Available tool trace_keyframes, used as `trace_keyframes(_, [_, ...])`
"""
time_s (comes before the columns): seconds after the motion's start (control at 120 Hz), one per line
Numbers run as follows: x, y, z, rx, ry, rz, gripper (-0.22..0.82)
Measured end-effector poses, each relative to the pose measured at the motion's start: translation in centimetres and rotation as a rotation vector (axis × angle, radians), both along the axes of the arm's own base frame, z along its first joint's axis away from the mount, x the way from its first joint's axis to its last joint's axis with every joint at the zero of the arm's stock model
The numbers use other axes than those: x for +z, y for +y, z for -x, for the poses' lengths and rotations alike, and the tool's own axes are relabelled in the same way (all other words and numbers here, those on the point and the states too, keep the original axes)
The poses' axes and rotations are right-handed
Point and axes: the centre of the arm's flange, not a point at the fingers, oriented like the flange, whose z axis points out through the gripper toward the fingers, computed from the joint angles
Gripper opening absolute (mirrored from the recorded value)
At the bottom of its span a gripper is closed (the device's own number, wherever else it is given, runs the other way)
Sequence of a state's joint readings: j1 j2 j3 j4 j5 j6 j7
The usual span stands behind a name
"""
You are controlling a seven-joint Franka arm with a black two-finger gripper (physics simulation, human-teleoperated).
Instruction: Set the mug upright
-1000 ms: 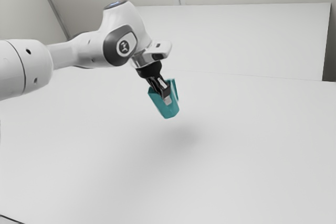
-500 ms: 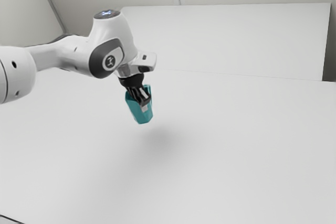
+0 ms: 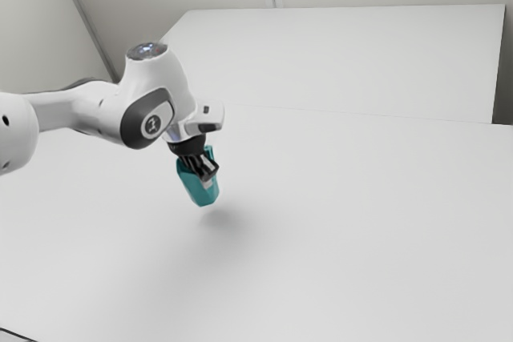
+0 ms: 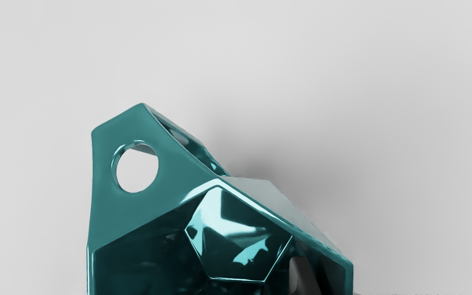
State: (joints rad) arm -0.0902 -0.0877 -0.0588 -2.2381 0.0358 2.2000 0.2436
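Note:
My gripper [image 3: 208,171] holds the teal faceted mug [image 3: 197,191] by its wall, a little above the white table, in the exterior view. The mug leans, its mouth toward the hand and its base pointing down and slightly to the exterior view's right. Looking from the wrist, I see into the open mouth of the mug [image 4: 137,217], with the handle and its round hole standing out on one side. One dark finger of the gripper [image 4: 328,282] is inside the mug against the wall; the other finger is mostly hidden behind that wall.
The white table [image 3: 345,230] stretches under the mug, with a soft shadow just below it. A white panel [image 3: 345,62] stands behind the table's far edge. The arm comes in from the exterior view's left.
The hand and the held mug have moved toward the exterior view's left and lower, and the shadow is closer to the mug. The grip on the mug is kept.

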Motion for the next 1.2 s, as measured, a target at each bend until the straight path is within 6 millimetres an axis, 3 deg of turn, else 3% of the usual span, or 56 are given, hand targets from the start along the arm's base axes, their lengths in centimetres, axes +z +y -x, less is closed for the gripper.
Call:
trace_keyframes(0.375, [-2.5, 0.5, 1.6, 0.087, 0.001, -0.017, -0.18])
trace_keyframes(1.2, [-5.8, 0.7, 3.4, 0.244, -0.073, -0.017, -0.18])
